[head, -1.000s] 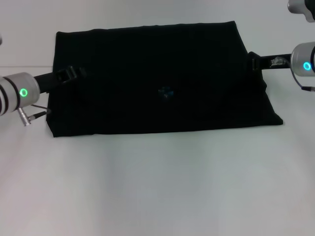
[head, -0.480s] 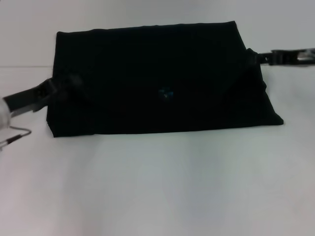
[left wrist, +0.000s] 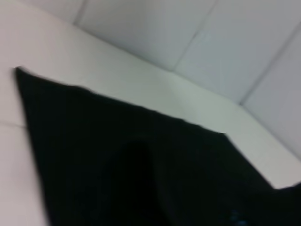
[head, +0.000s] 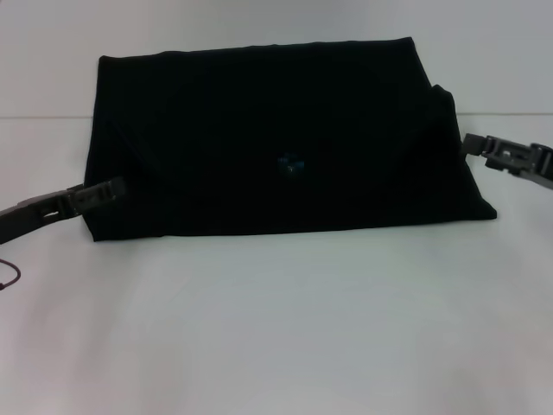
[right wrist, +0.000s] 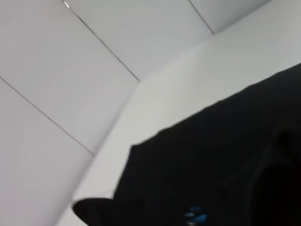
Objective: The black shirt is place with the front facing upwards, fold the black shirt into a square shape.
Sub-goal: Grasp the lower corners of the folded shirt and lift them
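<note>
The black shirt (head: pixel 268 138) lies on the white table as a wide folded rectangle, with its small blue neck label (head: pixel 291 163) showing near the middle. My left gripper (head: pixel 111 188) reaches in low from the left, its tip over the shirt's lower left edge. On the other side, my right gripper (head: pixel 471 143) sits just off the shirt's right edge. The left wrist view looks across the black shirt (left wrist: pixel 141 165) toward the label (left wrist: pixel 237 219). The right wrist view shows the black shirt (right wrist: pixel 225 165) and the label (right wrist: pixel 195 214) from the opposite side.
The white table (head: pixel 276 328) stretches bare in front of the shirt. White panelled walls (right wrist: pixel 70 70) stand behind the table. A thin cable loop (head: pixel 9 277) hangs at the far left.
Both arms have drawn outward, away from the shirt's side edges, so less of each arm shows. The shirt has kept its shape and place.
</note>
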Tool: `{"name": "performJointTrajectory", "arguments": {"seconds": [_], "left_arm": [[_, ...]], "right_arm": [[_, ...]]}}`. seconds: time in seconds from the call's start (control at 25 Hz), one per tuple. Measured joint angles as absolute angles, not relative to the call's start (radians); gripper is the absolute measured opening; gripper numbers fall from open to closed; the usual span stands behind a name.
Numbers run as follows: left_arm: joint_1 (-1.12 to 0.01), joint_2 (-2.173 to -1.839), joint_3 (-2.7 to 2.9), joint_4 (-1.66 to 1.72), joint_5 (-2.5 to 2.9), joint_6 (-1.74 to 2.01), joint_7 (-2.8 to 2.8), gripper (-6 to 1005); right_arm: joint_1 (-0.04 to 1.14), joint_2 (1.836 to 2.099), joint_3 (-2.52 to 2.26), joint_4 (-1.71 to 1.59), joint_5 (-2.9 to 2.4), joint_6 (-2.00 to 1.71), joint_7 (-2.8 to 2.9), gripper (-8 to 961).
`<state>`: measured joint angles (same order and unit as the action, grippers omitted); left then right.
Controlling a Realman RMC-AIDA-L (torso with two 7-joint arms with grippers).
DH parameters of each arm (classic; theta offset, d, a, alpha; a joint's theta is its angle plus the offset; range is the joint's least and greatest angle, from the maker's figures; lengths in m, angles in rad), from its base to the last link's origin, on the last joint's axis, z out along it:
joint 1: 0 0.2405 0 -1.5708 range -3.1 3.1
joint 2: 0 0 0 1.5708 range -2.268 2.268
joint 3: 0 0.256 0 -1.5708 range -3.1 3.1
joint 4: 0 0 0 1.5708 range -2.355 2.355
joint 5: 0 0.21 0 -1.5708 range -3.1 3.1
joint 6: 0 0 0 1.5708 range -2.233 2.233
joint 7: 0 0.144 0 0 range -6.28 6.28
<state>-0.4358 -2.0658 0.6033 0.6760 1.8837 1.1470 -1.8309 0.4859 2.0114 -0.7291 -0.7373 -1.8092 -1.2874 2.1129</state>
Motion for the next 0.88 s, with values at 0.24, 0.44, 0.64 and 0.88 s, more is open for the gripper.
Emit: {"name": "performJointTrajectory", "arguments": {"seconds": [0.24,0.44,0.64,0.88], "left_arm": [[-0.488,-2.045,0.606,0.570,1.924,1.003,-1.980,934],[-0.506,-2.049,0.615,0.541,1.960,0.961,-1.996,924],[-0.509,-2.054,0.642,0.541,1.966,0.965,-1.998,901],[-0.509,-2.055,0.662,0.558,1.982,0.946,-2.022,827]], "right_arm": [[0.484,1.997,-0.700,-0.690,-1.803,-1.305,2.088,915],[0.488,1.996,-0.699,-0.688,-1.803,-1.305,2.087,905],[0.487,1.996,-0.699,-0.687,-1.801,-1.305,2.087,896],[0.486,1.996,-0.697,-0.687,-1.798,-1.303,2.086,885]]}}
